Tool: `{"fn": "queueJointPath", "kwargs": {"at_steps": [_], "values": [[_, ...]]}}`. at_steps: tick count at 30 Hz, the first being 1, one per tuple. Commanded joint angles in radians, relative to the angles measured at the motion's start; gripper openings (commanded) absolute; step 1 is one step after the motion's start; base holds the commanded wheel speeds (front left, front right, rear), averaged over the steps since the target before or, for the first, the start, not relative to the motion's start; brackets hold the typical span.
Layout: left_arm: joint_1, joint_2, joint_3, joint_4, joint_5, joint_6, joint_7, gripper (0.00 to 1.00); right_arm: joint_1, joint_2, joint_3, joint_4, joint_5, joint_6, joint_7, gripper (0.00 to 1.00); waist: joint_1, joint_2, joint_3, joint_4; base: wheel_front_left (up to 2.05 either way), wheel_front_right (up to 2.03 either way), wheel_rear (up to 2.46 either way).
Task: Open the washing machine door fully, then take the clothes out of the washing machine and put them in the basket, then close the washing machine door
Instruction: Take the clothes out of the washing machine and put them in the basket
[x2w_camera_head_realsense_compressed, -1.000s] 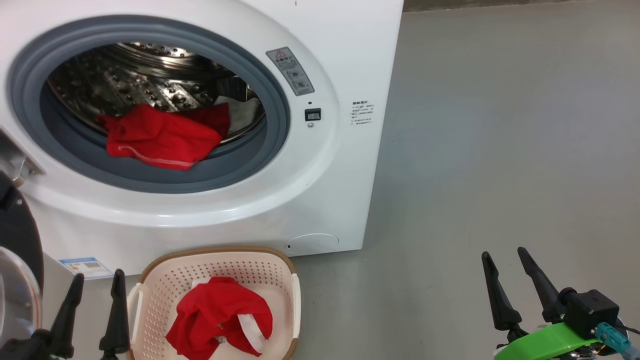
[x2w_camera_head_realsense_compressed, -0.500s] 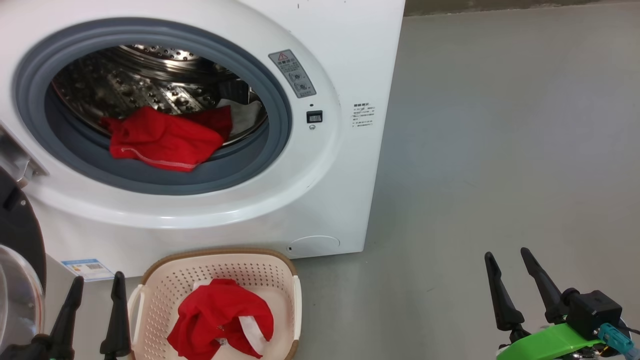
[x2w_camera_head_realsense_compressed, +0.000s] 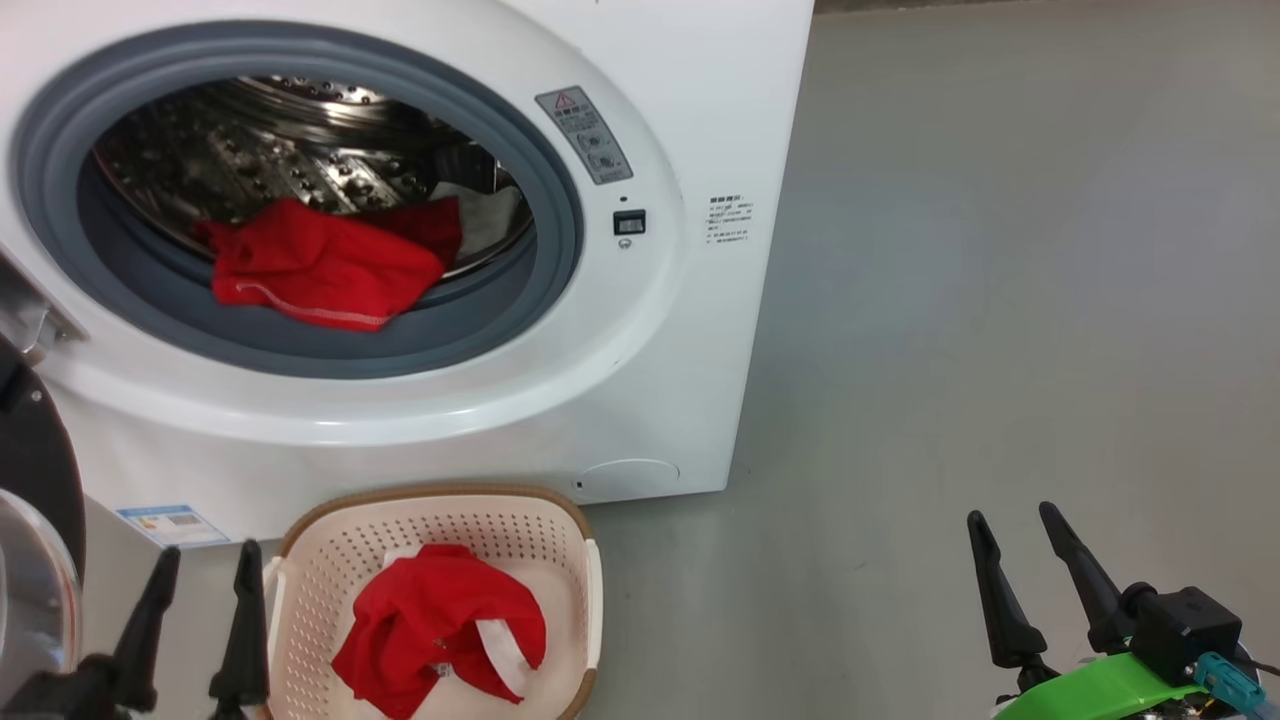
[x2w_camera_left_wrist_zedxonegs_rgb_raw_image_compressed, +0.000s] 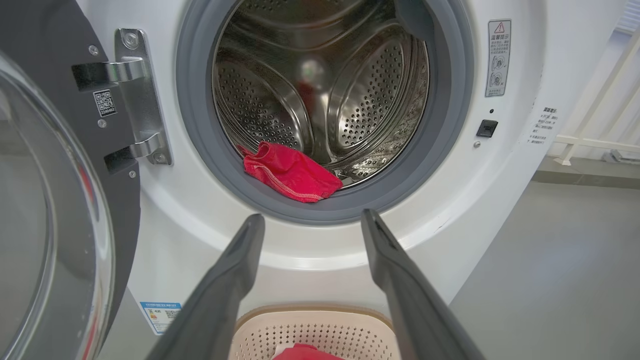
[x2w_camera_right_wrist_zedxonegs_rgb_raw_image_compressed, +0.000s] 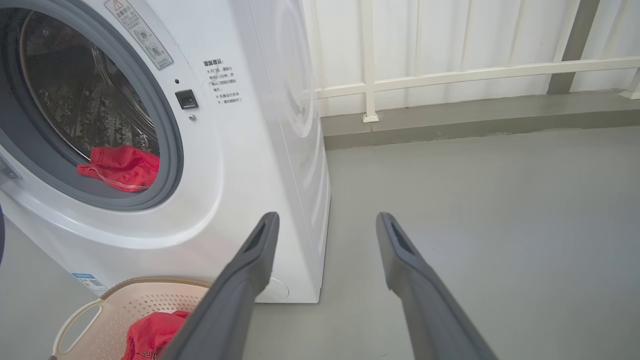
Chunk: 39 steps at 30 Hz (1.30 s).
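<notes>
clothes (x2w_camera_head_realsense_compressed: 310, 265): one piece lies on the near lip of the drum (x2w_camera_head_realsense_compressed: 300, 150); another piece (x2w_camera_head_realsense_compressed: 430, 630) sits in the basket (x2w_camera_head_realsense_compressed: 440, 493).
basket: on the floor (x2w_camera_head_realsense_compressed: 1000, 300), just before the washing machine (x2w_camera_head_realsense_compressed: 700, 120).
washing machine door (x2w_camera_head_realsense_compressed: 40, 470): swung wide at the left.
left jaws: released, empty, fingers (x2w_camera_head_realsense_compressed: 245, 630) just left of the basket.
right jaws: released, empty, fingers (x2w_camera_head_realsense_compressed: 1000, 600) well apart at the right.
change: our head view has tipped; the left jaws are moving, so we judge the next reach begun.
</notes>
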Motion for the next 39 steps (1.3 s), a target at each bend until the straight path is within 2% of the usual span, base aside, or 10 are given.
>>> {"fn": "queueJointPath", "kwargs": {"at_steps": [1, 12, 20, 28, 39], "values": [[-0.064, 0.034, 0.027, -0.013, -0.002, -0.003, -0.005, 1.0, -0.028, -0.003, 0.025, -0.029, 0.0, 0.002, -0.005, 1.0, 0.0, 0.0, 0.015, 0.002, 0.0, 0.0, 0.0], [-0.312, 0.127, -0.067, 0.118, -0.013, -0.003, -0.005, 1.0, -0.099, 0.022, 0.034, -0.047, -0.023, 0.002, -0.005, 1.0, 0.0, 0.0, 0.131, -0.006, 0.0, 0.0, 0.0], [-0.594, 0.198, -0.167, 0.324, -0.022, -0.003, 0.007, 1.0, -0.169, 0.036, 0.05, -0.061, -0.03, 0.002, -0.005, 1.0, 0.0, 0.0, 0.252, -0.035, 0.0, 0.0, 0.0], [-0.871, 0.248, -0.272, 0.54, -0.027, -0.003, 0.044, 1.0, -0.236, 0.037, 0.078, -0.077, 0.026, 0.002, -0.005, 1.0, 0.0, 0.0, 0.359, -0.079, 0.0, 0.0, 0.0], [-1.113, 0.294, -0.446, 0.792, -0.079, -0.003, 0.121, 1.0, -0.295, 0.038, 0.109, -0.096, 0.074, 0.002, -0.005, 1.0, 0.0, 0.0, 0.46, -0.136, 0.0, 0.0, 0.0]]}}
